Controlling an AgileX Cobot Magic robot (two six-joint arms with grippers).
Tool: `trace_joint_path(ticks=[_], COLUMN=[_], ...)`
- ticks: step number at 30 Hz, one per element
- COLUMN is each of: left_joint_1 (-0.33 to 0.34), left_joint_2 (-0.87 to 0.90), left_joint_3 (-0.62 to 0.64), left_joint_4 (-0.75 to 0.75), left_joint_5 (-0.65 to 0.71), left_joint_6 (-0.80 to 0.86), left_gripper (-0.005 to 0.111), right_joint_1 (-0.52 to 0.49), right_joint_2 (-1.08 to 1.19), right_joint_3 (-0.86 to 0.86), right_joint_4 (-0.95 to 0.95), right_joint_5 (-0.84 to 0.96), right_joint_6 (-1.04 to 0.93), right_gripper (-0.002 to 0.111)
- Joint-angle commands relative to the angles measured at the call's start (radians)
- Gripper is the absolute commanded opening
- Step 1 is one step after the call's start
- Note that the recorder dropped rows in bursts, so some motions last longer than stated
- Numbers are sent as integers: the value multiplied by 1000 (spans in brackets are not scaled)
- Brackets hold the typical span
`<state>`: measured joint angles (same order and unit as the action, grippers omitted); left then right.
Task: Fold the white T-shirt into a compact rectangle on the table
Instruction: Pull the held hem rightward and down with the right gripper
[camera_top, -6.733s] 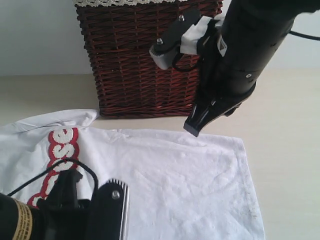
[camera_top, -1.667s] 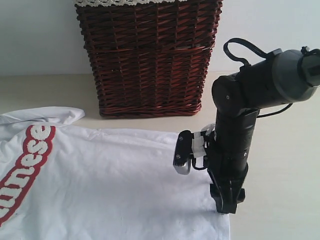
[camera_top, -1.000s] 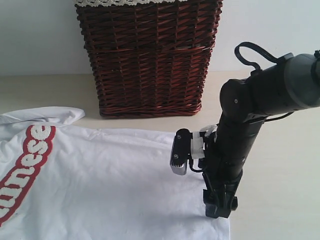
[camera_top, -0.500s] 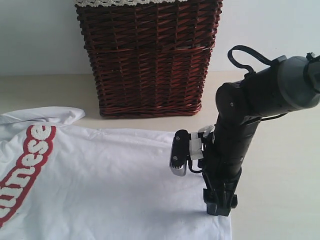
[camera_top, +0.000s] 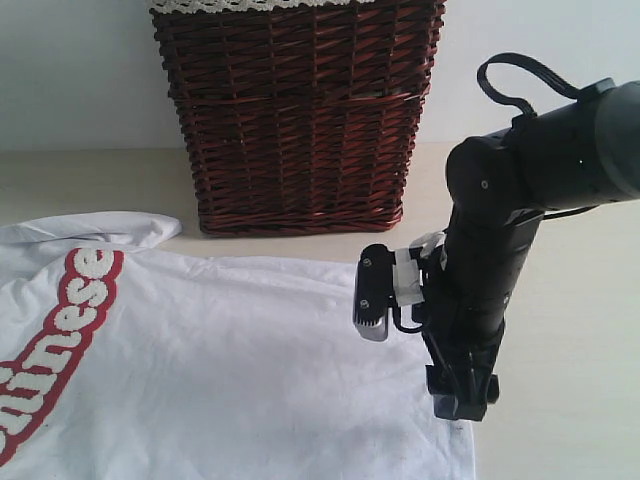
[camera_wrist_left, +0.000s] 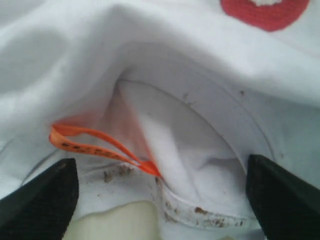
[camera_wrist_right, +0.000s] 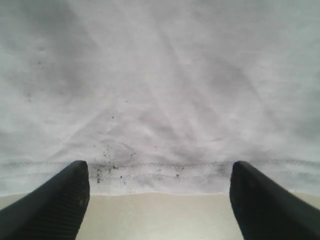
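Since a moment ago, the shirt (camera_top: 230, 370) and right gripper (camera_top: 460, 396) have slid slightly rightward. The gripper is spread wide over the hem on the table (camera_top: 570, 400). The left gripper (camera_wrist_left: 160, 197) is even wider over the collar and its orange loop (camera_wrist_left: 95, 145), and the basket (camera_top: 290, 120) stands behind.

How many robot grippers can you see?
2. The right gripper is at the hem of the white T-shirt in the exterior view; the left gripper shows only in its wrist view, at the neckline.
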<state>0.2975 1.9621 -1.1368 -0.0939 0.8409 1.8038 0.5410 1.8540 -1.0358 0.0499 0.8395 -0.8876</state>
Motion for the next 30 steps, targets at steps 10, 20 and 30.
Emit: trace_joint_path(ticks=[10,20,30], left_joint_1=[4,4,4], left_joint_2=[4,4,4], left_joint_3=[-6,-6,-6], left_joint_4=[-18,-26,-26], left_joint_5=[0,1,1], left_joint_6=[-6,-6,-6], left_gripper=[86,86,86], right_joint_1=[-5,-5,-5], right_joint_2=[-3,-3,34], right_joint_3=[114,123,159], right_joint_4=[-30,-30,-32], right_joint_5=[-151,-217,-206], right_joint_6=[0,48,10], right_gripper=[74,74,74])
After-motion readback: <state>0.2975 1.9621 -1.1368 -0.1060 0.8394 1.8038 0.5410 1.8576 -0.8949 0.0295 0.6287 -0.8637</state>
